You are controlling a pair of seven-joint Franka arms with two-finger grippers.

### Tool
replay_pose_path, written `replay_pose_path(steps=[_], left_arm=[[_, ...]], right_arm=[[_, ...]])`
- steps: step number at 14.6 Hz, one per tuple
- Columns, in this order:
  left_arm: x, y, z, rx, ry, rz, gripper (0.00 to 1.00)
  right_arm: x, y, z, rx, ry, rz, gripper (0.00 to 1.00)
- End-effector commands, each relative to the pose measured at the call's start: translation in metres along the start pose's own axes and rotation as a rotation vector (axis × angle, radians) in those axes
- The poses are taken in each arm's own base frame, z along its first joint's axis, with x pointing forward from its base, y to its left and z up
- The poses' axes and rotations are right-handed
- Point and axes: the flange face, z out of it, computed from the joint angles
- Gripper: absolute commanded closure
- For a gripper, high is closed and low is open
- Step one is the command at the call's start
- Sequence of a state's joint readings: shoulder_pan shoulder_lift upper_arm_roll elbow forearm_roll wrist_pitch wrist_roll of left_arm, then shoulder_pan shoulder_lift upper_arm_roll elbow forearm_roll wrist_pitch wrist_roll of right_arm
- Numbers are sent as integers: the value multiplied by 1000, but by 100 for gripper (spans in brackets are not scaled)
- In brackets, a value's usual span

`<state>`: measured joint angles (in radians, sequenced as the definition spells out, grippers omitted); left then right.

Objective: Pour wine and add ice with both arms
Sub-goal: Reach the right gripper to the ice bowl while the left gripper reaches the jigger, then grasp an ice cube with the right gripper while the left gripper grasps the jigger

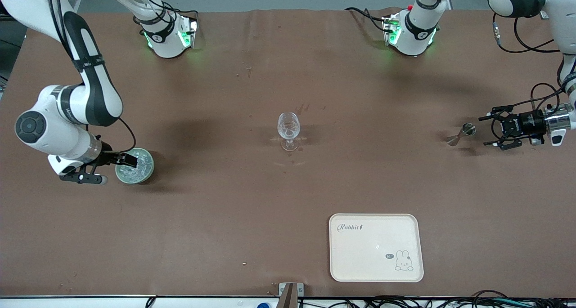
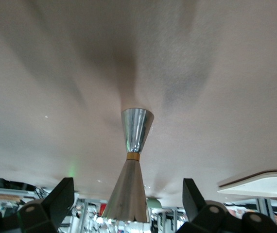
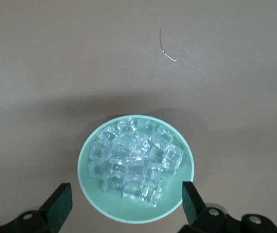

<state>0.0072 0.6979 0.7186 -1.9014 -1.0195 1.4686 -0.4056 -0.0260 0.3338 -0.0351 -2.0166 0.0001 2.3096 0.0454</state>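
Many ice [image 3: 134,162] lumps (bowled) under spread right gripper [image 3: 126,204]

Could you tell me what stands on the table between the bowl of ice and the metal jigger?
Only the clear stemmed glass stands between the pale green bowl of ice and the jigger; the front view shows it.

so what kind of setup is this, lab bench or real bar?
Looks like a robot lab tabletop, not a bar: two white Franka arms bolted to a brown-covered table, loose cabling along its near edge, and staged props like the pale green bowl of clear ice cubes.
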Motion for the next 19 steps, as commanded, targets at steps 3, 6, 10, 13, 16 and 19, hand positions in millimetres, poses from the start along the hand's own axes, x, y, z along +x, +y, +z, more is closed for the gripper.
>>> replay_pose_path(steps=[3, 6, 10, 13, 16, 19], left_arm=[[10, -19, 25, -71, -79, -21, 7], [12, -19, 39, -107, -112, -25, 13], [31, -31, 64, -142, -121, 13, 16], [36, -35, 70, -165, -130, 27, 20], [33, -33, 68, -171, -133, 24, 23], [31, -31, 67, -174, -140, 27, 24]], right_arm=[[-11, 4, 32, -13, 12, -11, 13], [-19, 6, 42, -13, -6, -4, 31], [-17, 9, 45, -11, 15, 1, 39], [-15, 3, 50, -7, 20, 7, 39], [-17, 2, 52, -7, 15, 6, 41], [-18, 1, 56, -4, 9, 8, 43]])
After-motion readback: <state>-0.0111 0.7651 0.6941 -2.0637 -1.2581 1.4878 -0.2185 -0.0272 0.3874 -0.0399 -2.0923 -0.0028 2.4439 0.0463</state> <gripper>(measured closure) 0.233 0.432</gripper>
